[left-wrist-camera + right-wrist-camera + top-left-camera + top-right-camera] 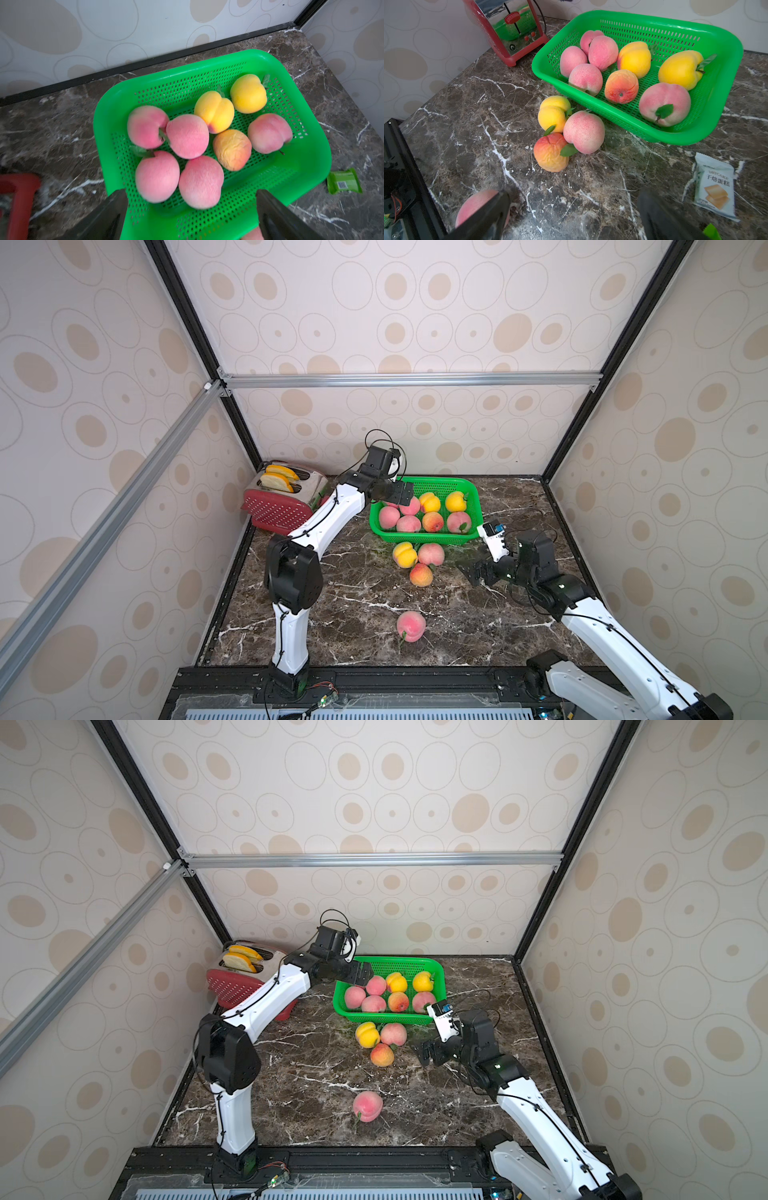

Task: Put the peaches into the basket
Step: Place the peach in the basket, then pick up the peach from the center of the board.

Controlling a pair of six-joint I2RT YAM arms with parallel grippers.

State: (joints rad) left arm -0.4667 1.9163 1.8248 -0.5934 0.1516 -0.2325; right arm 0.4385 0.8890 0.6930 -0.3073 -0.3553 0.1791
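Hovering over the basket [449, 480], at its left end, left gripper [404, 498] has jaws apart, empty. Near its front-right corner, right gripper [470, 570] likewise gapes empty. Eight peaches [188, 136] lie inside the basket; three [583, 132] cluster just in front; one [410, 625] sits well apart.

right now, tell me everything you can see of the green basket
The basket is bright green plastic, rectangular, with rounded corners, a smooth flared rim and rows of small holes through its walls and floor. It stands upright and flat at the far side of the dark marble table. Eight peaches lie on its floor: five pink, two yellow, one wrinkled orange. The open left gripper hovers over one end, apparently clear of it.
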